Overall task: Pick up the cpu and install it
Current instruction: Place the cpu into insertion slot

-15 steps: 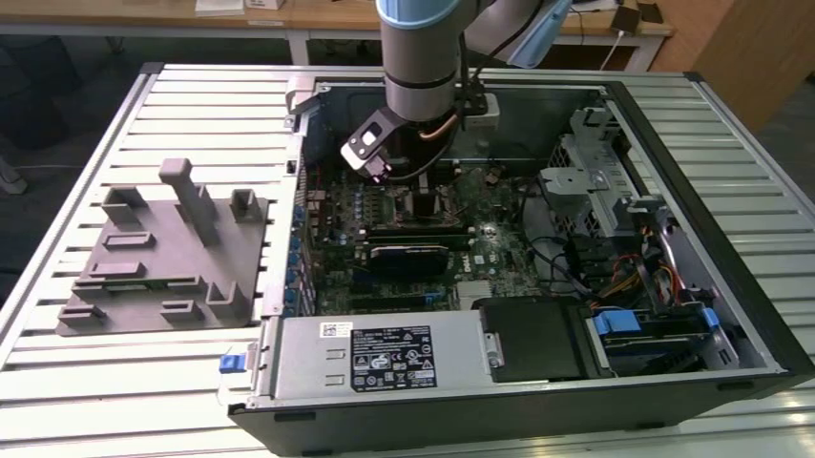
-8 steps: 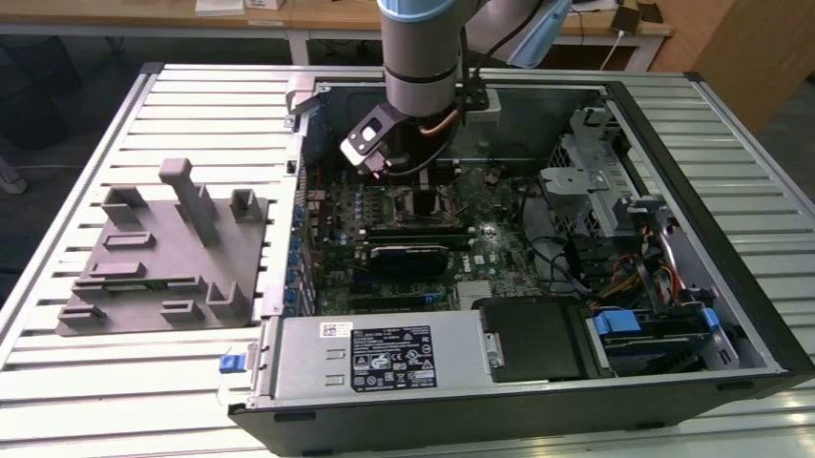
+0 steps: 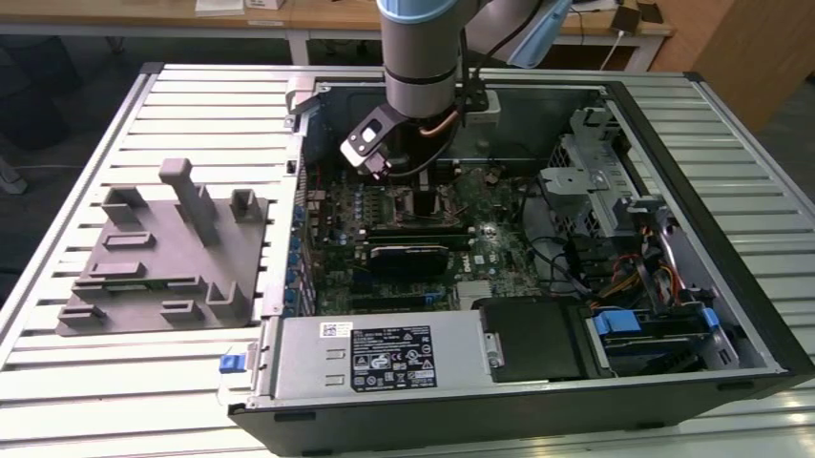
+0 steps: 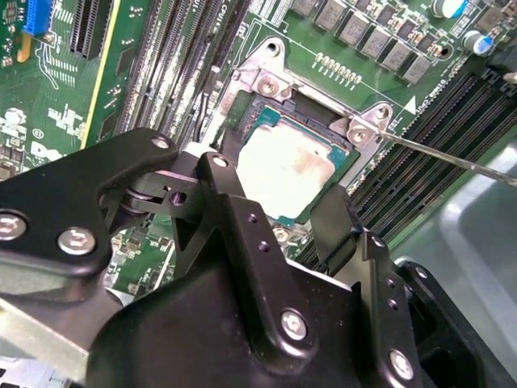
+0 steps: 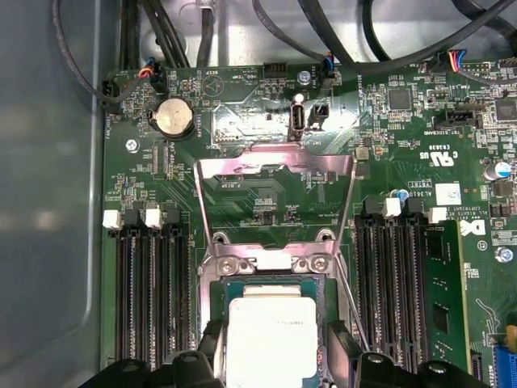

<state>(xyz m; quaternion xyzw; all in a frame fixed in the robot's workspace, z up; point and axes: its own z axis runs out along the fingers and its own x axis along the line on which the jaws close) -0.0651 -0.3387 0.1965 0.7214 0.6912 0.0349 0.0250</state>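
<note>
Slatted metal tabletop (image 3: 191,105) carries an open computer case (image 3: 535,420) lying on its side, with a grey plastic fixture (image 3: 166,258) of upright posts just beside it at the exterior view's left. Wooden desks stand behind. The arm (image 3: 421,57) reaches straight down into the case, over the green motherboard (image 5: 242,121), well behind a silver power supply (image 3: 382,358). In the first wrist view, black memory slots (image 5: 149,291) flank the socket (image 5: 266,260), whose metal load plate (image 5: 275,166) is swung open, and a thin lever (image 4: 452,158) angles away beside it. The cpu (image 4: 287,166) lies flat inside the socket, silver top up. The gripper (image 4: 275,186) is low over it, and its black fingers (image 4: 234,218) are spread open around the chip, in both wrist views.
</note>
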